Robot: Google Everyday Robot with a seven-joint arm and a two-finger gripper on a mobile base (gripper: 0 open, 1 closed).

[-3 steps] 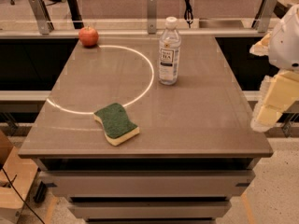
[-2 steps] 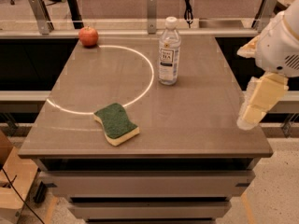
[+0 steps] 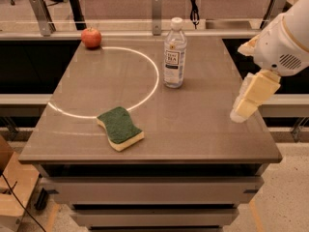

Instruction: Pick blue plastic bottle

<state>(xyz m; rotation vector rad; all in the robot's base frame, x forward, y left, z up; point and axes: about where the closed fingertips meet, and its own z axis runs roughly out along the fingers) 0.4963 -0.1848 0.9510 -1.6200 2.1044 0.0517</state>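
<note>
Approach is judged in hand. Pincer [image 3: 240, 112], open, is held over the right edge of the counter [image 3: 203, 134], well apart from the bottle [image 3: 175, 52]; a leftward reach is needed.

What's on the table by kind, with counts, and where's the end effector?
blue plastic bottle: 1
apple: 1
sponge, green top: 1
Total: 3
The end effector is by the right edge of the table, apart from all three.
</note>
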